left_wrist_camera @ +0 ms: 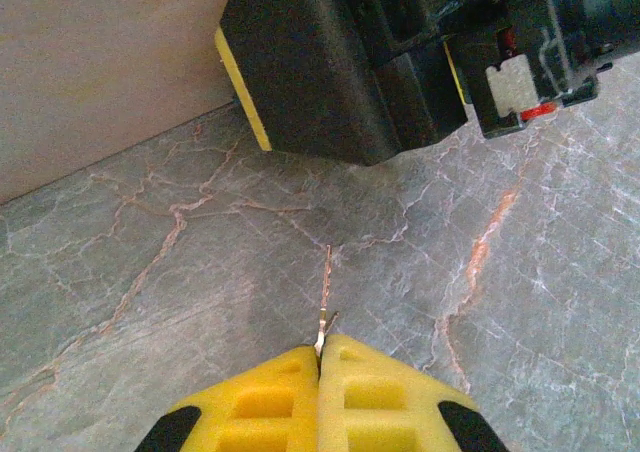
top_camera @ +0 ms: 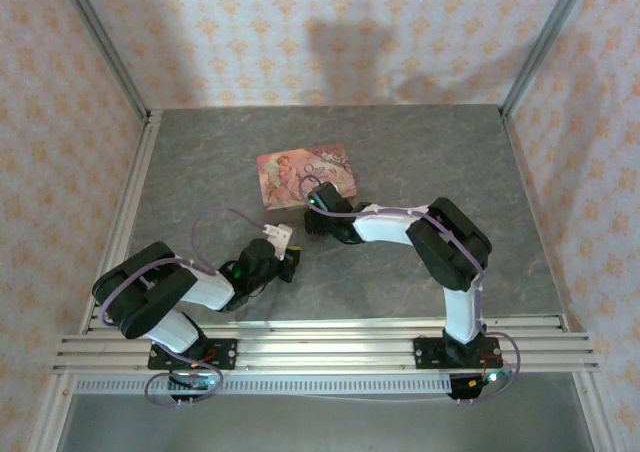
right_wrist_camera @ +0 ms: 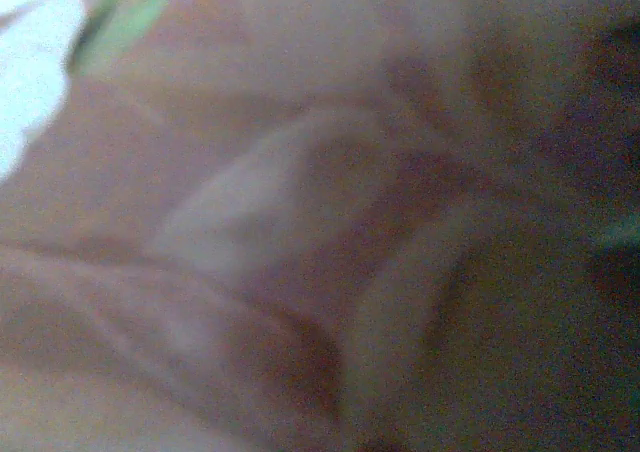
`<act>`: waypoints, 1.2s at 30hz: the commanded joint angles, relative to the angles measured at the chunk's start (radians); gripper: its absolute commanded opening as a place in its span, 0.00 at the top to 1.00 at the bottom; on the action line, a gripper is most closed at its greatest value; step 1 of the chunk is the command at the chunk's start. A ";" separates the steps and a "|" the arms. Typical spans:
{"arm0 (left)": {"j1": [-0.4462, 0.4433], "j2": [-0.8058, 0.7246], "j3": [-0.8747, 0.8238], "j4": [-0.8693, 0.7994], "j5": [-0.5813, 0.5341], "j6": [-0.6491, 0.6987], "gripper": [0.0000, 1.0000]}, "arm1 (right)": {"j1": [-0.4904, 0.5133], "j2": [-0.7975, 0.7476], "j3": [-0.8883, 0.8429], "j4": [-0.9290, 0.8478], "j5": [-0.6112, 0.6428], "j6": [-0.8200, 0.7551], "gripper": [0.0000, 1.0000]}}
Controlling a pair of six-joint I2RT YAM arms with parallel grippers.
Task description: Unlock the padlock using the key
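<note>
My left gripper [left_wrist_camera: 322, 350] hangs low over the table, its yellow fingers pressed together on the key [left_wrist_camera: 325, 324], whose thin metal tip sticks out in front. In the top view the left gripper [top_camera: 292, 253] points toward the right gripper [top_camera: 318, 204], which sits at the near edge of the pink decorated tin [top_camera: 300, 172]. The right gripper's black housing [left_wrist_camera: 330, 72] shows just ahead of the key, and its yellow-edged jaws are partly in view. The right wrist view is a blurred close-up of the tin's pink surface [right_wrist_camera: 300, 222]. The padlock is hidden.
The tin's pale side wall [left_wrist_camera: 100, 62] rises at the far left of the left wrist view. Grey marbled table [top_camera: 420, 142] lies around the tin. Metal frame rails [top_camera: 320, 337] run along the near edge, and patterned walls enclose the sides.
</note>
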 commanded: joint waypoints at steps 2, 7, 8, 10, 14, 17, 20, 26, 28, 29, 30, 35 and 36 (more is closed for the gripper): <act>0.008 -0.023 -0.012 -0.008 -0.023 0.018 1.00 | 0.005 0.018 0.036 0.013 -0.042 -0.023 0.56; 0.007 -0.021 -0.011 -0.008 -0.020 0.019 1.00 | 0.007 0.025 0.057 0.013 -0.066 -0.029 0.57; 0.007 -0.021 -0.011 -0.008 -0.019 0.018 1.00 | 0.008 0.027 0.063 0.011 -0.066 -0.030 0.56; 0.007 -0.019 -0.011 -0.007 -0.017 0.017 1.00 | 0.008 0.031 0.080 -0.003 -0.066 -0.030 0.53; 0.007 -0.016 -0.011 -0.005 -0.015 0.017 1.00 | 0.008 0.038 0.098 -0.017 -0.050 -0.033 0.54; 0.007 -0.017 -0.011 -0.007 -0.017 0.017 1.00 | 0.008 0.048 0.110 -0.028 -0.048 -0.038 0.66; 0.007 -0.017 -0.013 -0.008 -0.017 0.017 1.00 | 0.007 0.053 0.113 -0.028 -0.055 -0.040 0.81; 0.007 -0.020 -0.017 -0.011 -0.020 0.017 1.00 | 0.008 0.039 0.106 -0.029 -0.078 -0.047 0.93; 0.007 -0.029 -0.020 -0.019 -0.024 0.017 1.00 | 0.007 0.027 0.104 -0.036 -0.078 -0.049 0.94; 0.007 -0.037 -0.020 -0.028 -0.027 0.018 1.00 | 0.008 0.021 0.102 -0.043 -0.073 -0.049 0.95; 0.007 -0.047 -0.020 -0.041 -0.030 0.020 1.00 | 0.007 0.009 0.099 -0.047 -0.072 -0.048 0.95; 0.014 -0.115 -0.025 -0.100 -0.036 0.017 1.00 | 0.008 -0.051 0.051 -0.002 -0.079 -0.049 0.98; 0.020 -0.133 -0.025 -0.116 -0.030 0.015 1.00 | 0.008 -0.061 0.041 0.018 -0.085 -0.048 0.98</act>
